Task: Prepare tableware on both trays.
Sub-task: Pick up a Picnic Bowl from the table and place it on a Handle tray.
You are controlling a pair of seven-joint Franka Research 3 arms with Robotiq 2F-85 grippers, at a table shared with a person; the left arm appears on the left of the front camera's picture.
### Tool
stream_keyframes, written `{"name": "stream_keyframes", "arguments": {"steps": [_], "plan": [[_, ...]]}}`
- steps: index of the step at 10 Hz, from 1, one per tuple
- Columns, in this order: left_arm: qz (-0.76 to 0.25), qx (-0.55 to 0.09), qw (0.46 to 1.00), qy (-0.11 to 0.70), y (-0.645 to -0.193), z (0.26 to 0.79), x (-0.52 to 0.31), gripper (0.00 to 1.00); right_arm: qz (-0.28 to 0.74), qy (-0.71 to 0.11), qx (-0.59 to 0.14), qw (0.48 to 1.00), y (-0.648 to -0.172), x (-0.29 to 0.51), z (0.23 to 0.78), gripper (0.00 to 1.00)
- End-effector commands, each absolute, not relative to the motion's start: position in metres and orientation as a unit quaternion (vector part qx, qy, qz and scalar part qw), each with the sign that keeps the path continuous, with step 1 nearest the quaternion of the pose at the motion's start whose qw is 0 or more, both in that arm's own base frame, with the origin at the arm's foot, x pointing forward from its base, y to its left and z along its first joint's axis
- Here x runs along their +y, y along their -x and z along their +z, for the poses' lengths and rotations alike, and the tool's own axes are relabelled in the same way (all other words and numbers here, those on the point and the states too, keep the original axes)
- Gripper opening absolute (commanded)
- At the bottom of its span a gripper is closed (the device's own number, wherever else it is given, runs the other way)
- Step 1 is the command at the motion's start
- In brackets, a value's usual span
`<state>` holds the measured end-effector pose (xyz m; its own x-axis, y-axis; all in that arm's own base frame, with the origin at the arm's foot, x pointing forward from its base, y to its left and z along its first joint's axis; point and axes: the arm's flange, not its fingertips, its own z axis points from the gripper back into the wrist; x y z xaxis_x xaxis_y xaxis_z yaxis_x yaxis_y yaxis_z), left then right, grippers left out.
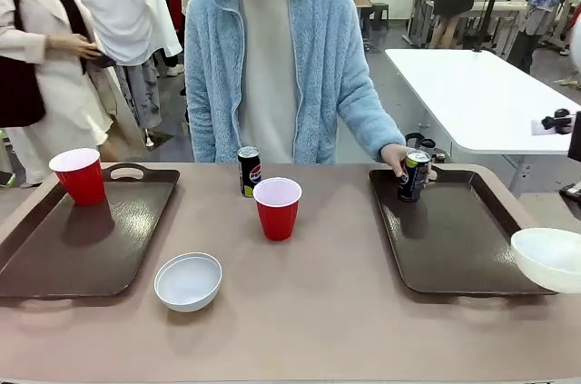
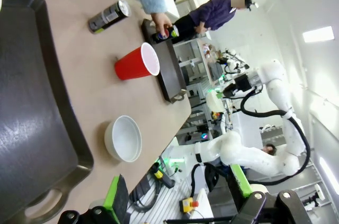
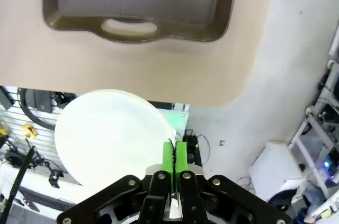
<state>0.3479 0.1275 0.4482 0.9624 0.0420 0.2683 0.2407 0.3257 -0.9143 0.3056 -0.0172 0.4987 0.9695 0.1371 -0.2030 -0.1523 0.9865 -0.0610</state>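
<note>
The right gripper [image 3: 174,149] is pinching the rim of a shallow white bowl [image 3: 106,134] between closed green pads. In the front view that bowl is hanging at the right edge of the frame, overlapping the lower right corner of the right tray [image 1: 454,252] — dark brown, glossy, with a raised rim and rounded corners. In the tray's upper left corner a person's hand [image 1: 397,157] is wrapping around a dark green-yellow-topped can [image 1: 415,175], which is standing upright. The left gripper [image 2: 177,192] is showing at the bottom of its wrist view with fingers spread wide apart, gripping nothing. The matching left tray [image 1: 82,239] is lying at the left of the frame, carrying one red cup [image 1: 80,175] with a white inside in its upper left corner. On the table [image 1: 345,311] between the trays a black Pepsi can [image 1: 250,171] is standing just behind a second red cup [image 1: 277,207]; lower and to the left, a second white bowl [image 1: 188,281] is sitting empty — just beside the left tray's lower right corner.
</note>
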Motion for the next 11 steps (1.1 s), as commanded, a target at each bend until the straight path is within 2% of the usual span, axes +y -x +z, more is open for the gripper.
{"name": "stream_keyframes", "arguments": {"steps": [1, 3, 5, 7, 11], "plan": [[-0.063, -0.128, 0.799, 0.584, -0.348, 0.450, 0.127, 1.00, 0.087, 0.046, 0.100, 0.990, -0.329, -0.019, 0.478, 0.02], [-0.063, -0.128, 0.799, 0.584, -0.348, 0.450, 0.127, 1.00, 0.090, 0.041, 0.079, 0.992, -0.344, -0.013, 0.475, 0.02], [-0.063, -0.128, 0.799, 0.584, -0.348, 0.450, 0.127, 1.00, 0.075, 0.026, 0.004, 0.997, -0.388, -0.003, 0.471, 0.02], [-0.063, -0.128, 0.799, 0.584, -0.348, 0.450, 0.127, 1.00, 0.078, 0.031, -0.002, 0.997, -0.427, 0.010, 0.442, 0.02], [-0.063, -0.128, 0.799, 0.584, -0.348, 0.450, 0.127, 1.00, 0.086, 0.026, -0.008, 0.996, -0.462, 0.019, 0.396, 0.02]]}}
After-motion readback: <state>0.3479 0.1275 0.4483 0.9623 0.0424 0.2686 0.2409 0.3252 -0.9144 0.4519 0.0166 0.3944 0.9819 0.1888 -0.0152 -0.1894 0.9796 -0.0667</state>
